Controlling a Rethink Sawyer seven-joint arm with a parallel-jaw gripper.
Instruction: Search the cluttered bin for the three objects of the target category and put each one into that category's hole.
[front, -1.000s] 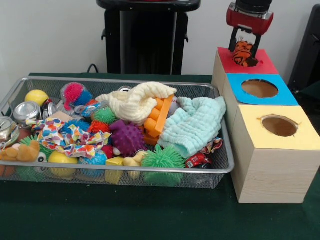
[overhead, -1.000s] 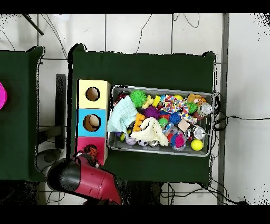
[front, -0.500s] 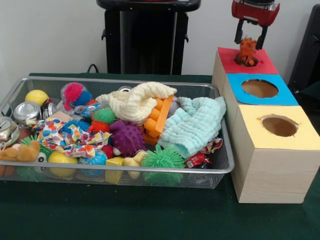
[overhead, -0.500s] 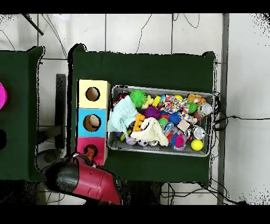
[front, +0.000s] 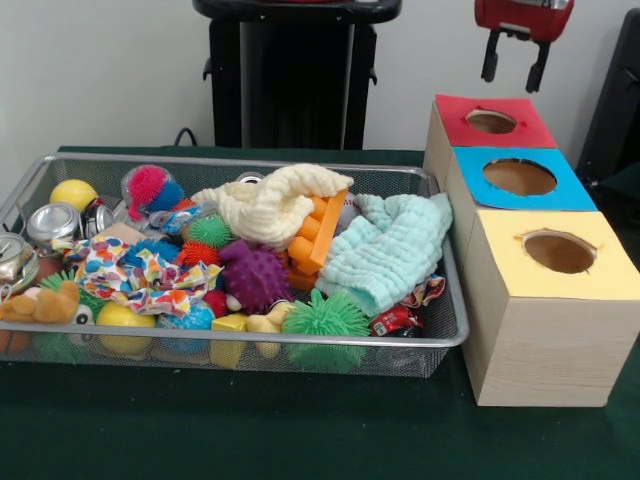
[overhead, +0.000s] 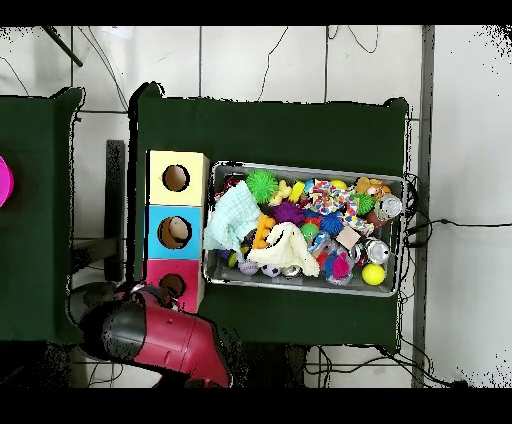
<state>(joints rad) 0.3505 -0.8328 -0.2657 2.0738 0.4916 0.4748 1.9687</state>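
Overhead, at upper right of the front view, the gripper (front: 514, 68) is seen above the red-topped box (front: 492, 121), fingers (front: 490, 66) spread and empty

You see the silver wire-mesh bin (front: 440, 335) spread wide across the frame's left and centre, heaped with clutter. An orange-tan plush animal (front: 40, 302) lies at its lower-left edge; a pale yellow plush one (front: 265, 322) rests against the front wall.
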